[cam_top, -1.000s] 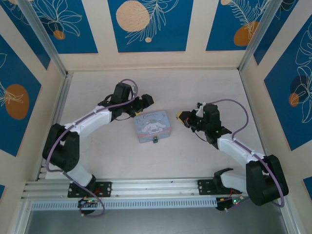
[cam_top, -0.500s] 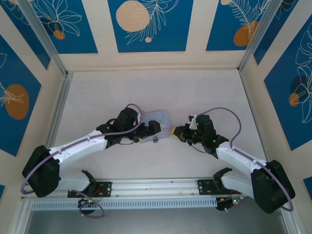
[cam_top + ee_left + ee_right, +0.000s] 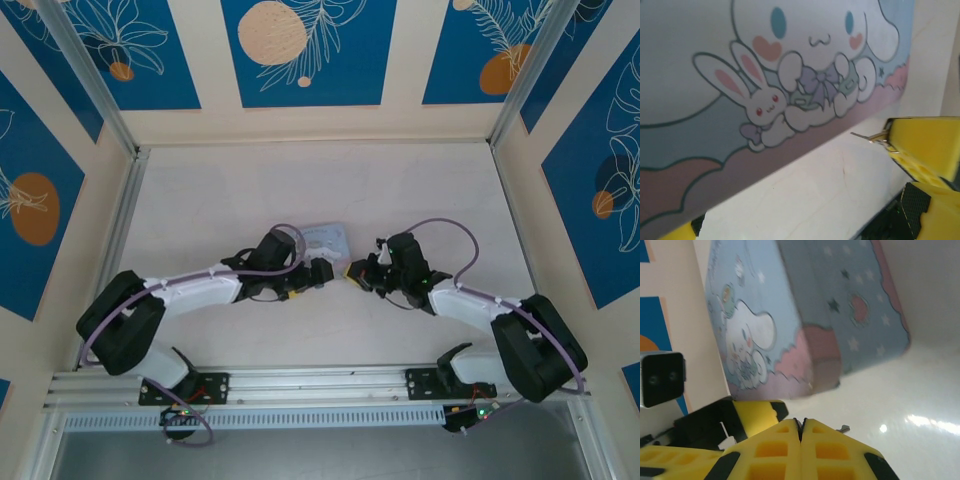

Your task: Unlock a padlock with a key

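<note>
My right gripper (image 3: pixel 352 272) is shut on the key (image 3: pixel 871 136), a thin metal sliver poking out of its yellow fingers (image 3: pixel 922 147). In the right wrist view the key's tip (image 3: pixel 842 429) shows beside the closed right gripper (image 3: pixel 800 426). My left gripper (image 3: pixel 320 271) is open, low at the near side of the pastel cartoon tin (image 3: pixel 327 238), its yellow fingertips (image 3: pixel 682 231) at the bottom corners of the left wrist view. The two grippers face each other, a small gap apart. The padlock is hidden.
The tin's printed lid (image 3: pixel 790 75) is very close in the left wrist view, with bare white table (image 3: pixel 815 200) below it. The tin (image 3: pixel 805 315) lies just beyond the right fingers. Low walls with blue panels (image 3: pixel 300 50) ring the table.
Both arms have swung inward and down to the middle of the table, so the grippers now meet in front of the tin. The tin has shifted slightly away.
</note>
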Tool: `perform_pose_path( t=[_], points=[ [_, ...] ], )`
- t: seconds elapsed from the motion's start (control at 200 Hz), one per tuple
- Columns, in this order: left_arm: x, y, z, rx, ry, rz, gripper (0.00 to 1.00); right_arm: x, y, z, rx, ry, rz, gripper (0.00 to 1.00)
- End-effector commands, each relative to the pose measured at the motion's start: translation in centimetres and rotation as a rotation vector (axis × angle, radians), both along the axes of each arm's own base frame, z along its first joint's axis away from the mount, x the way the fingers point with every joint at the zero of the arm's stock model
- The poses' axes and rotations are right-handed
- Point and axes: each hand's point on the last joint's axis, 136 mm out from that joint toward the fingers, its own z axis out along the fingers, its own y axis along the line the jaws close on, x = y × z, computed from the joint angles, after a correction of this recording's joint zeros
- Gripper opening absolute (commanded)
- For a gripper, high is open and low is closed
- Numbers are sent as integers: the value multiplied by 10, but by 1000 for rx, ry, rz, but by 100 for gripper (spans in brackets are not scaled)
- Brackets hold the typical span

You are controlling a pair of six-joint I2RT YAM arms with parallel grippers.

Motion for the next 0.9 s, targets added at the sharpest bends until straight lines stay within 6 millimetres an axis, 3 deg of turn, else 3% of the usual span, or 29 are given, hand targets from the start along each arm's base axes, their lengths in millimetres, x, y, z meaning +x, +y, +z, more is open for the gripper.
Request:
perform_pose_path(
  t=[0.0, 0.14, 0.245, 0.625, 0.89],
  points=[
    [41, 1, 18, -8, -121, 31, 100, 34, 5, 26, 25, -109, -20, 0],
    [70, 7, 23, 7, -180, 63, 100, 58, 6, 29, 27, -124, -31, 0],
    [78, 7, 22, 10, -201, 62, 100, 67, 6, 27, 31, -122, -28, 0],
    [47, 32, -14, 174, -295, -111, 100, 56, 1, 44, 73, -141, -40, 0],
    [48, 20, -28, 239, -393, -205, 100, 49, 10, 40, 74, -120, -26, 0]
  ],
)
